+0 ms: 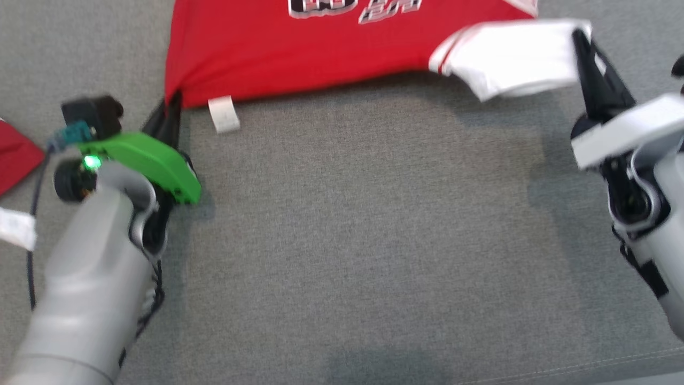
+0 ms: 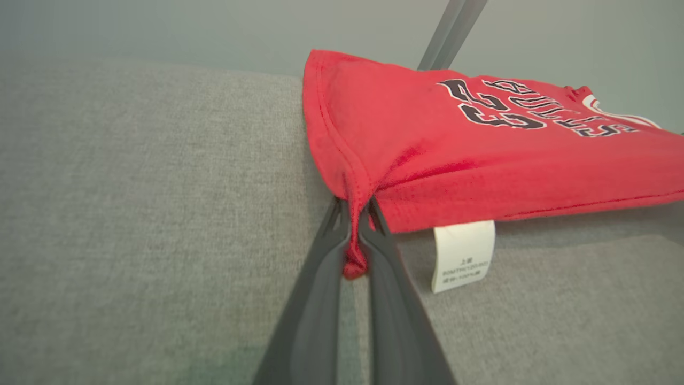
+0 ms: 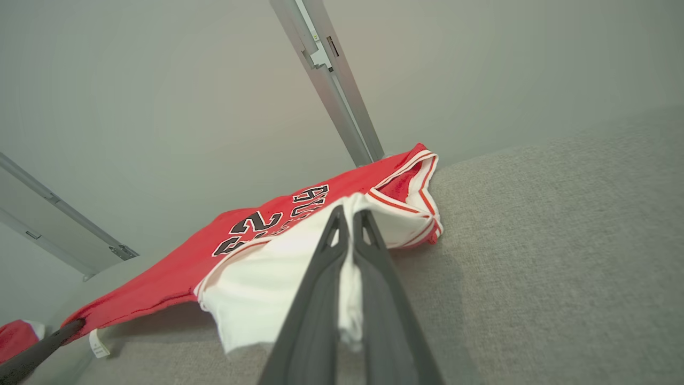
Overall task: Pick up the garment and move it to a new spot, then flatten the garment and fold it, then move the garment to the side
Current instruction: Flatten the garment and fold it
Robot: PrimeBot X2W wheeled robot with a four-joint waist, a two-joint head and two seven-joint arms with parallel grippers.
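Note:
The garment point(image 1: 299, 59) is a red jersey with black-and-white lettering and a white sleeve, stretched between my two grippers a little above the grey fabric surface point(image 1: 363, 240), where it casts a shadow. My left gripper point(image 1: 172, 104) is shut on its red hem corner, and the left wrist view shows the red cloth point(image 2: 427, 144) bunched between that gripper's closed fingers point(image 2: 354, 214). A white care label point(image 2: 462, 254) hangs beside them. My right gripper point(image 1: 580, 40) is shut on the white sleeve. In the right wrist view, the white cloth point(image 3: 267, 267) is pinched in the right gripper point(image 3: 350, 214).
Another red cloth piece point(image 1: 16, 155) and a white tag point(image 1: 16, 227) lie at the left edge. Grey metal posts point(image 3: 331, 69) rise behind the surface against a pale wall. A seam point(image 1: 588, 366) runs along the surface's near right.

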